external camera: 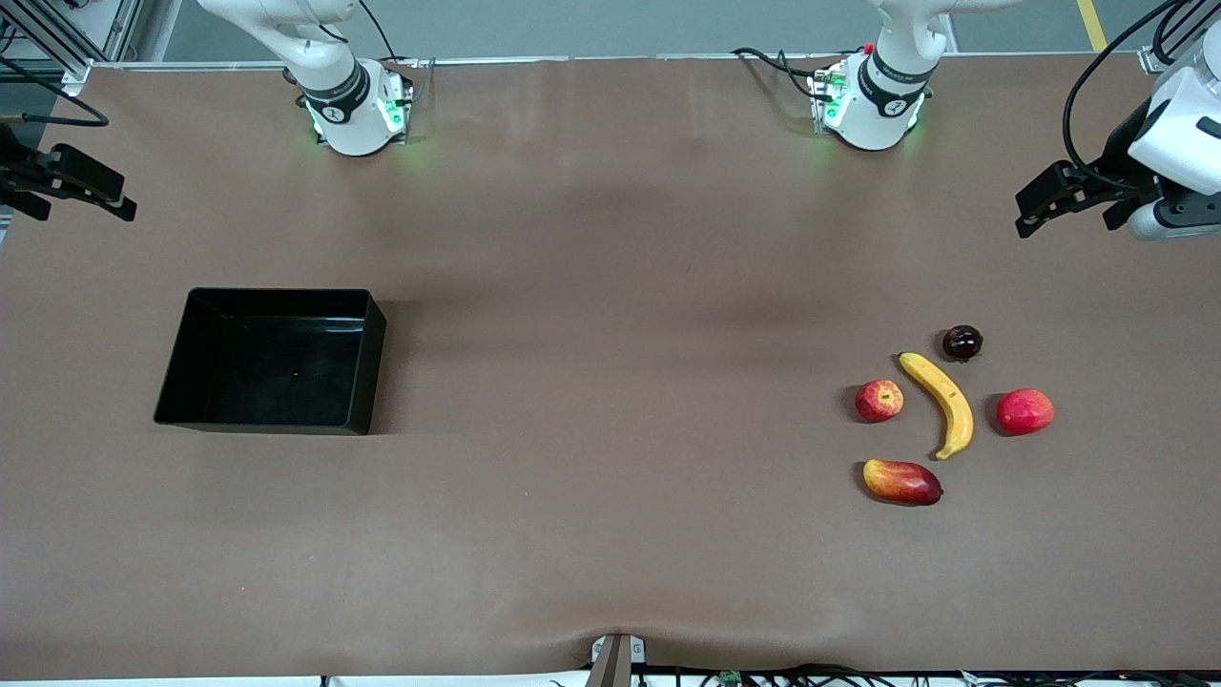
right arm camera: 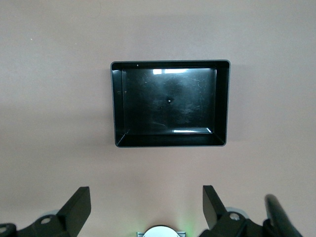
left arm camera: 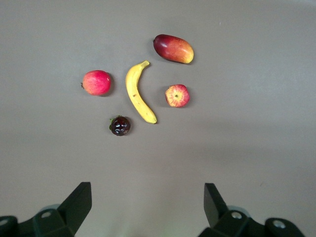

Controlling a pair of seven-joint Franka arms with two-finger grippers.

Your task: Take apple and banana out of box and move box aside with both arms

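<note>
The yellow banana [external camera: 940,403] lies on the brown table toward the left arm's end, with the small red-and-yellow apple [external camera: 879,401] beside it. Both show in the left wrist view: the banana [left arm camera: 138,94] and the apple [left arm camera: 177,96]. The black box [external camera: 277,294] stands empty toward the right arm's end and fills the middle of the right wrist view [right arm camera: 223,103]. My left gripper [external camera: 1028,212] is open and empty, high above the table edge at its end [left arm camera: 147,195]. My right gripper [external camera: 122,204] is open and empty, high at its own end [right arm camera: 146,197].
Other toy fruits lie round the banana: a red round fruit [external camera: 1024,411], a red-yellow mango [external camera: 901,482] nearer the front camera, and a dark round fruit [external camera: 962,342] farther from it. The arm bases [external camera: 358,110] stand along the table's farther edge.
</note>
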